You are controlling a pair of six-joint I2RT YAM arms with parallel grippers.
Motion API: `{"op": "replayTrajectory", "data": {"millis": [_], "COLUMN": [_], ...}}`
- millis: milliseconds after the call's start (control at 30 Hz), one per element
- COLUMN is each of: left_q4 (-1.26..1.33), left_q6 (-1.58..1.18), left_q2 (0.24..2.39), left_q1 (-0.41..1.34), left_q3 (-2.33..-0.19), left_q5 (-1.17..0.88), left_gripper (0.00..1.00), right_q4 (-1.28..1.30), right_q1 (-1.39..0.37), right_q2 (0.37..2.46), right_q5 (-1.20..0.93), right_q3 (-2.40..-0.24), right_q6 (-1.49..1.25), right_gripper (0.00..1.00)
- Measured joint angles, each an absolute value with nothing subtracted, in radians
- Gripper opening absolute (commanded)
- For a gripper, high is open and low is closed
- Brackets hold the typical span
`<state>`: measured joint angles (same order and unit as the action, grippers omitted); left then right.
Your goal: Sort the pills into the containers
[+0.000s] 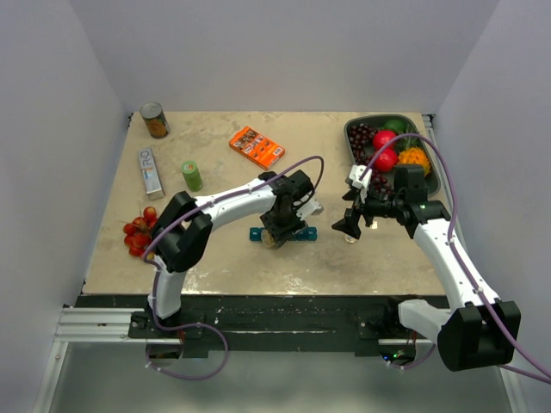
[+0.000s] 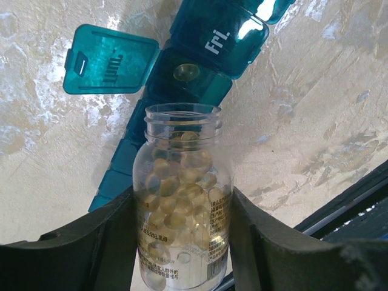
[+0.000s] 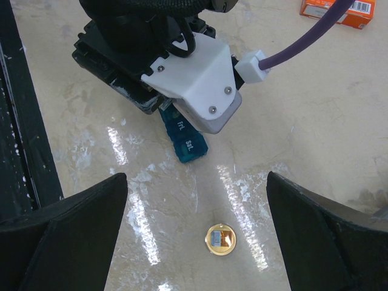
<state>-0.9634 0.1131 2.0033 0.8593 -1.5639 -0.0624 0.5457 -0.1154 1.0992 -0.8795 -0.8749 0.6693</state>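
Pill organizer (image 2: 189, 82) lying mid-table, directly beneath the mouth of a held clear bottle (image 2: 182, 139).

One compartment is seen open, its lid (image 2: 109, 59) folded flat to the side, with a single capsule (image 2: 186, 72) already inside; the neighbouring lids appear shut. The bottle is packed with capsules, so several could be poured out at once and scattered onto the table (image 2: 315, 121); the organizer is unheld and could be nudged aside by the bottle rim; the smooth plastic could slip in the grip. The left gripper (image 2: 182, 200) is closed partway, its fingers (image 2: 115, 242) pressed on both sides of the bottle; the right gripper (image 3: 195, 206) is spread wide and holds nothing, above a small gold cap (image 3: 219, 239).
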Motion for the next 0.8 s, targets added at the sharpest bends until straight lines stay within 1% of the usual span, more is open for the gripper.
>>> {"op": "replayTrajectory", "data": {"millis": [800], "left_q4": [-1.011], "left_q6": [0.113], "left_q2": [2.038], "left_q1": [0.885], "left_q3": [-1.614], "left_q5": [-0.002], "left_gripper": [0.0], "right_q4": [0.546], "right_q1": [-0.115], "right_q2": [1.1], "right_q5": [-0.879], "right_q3": [-0.875], "right_q6": [0.669], "right_gripper": [0.99]}}
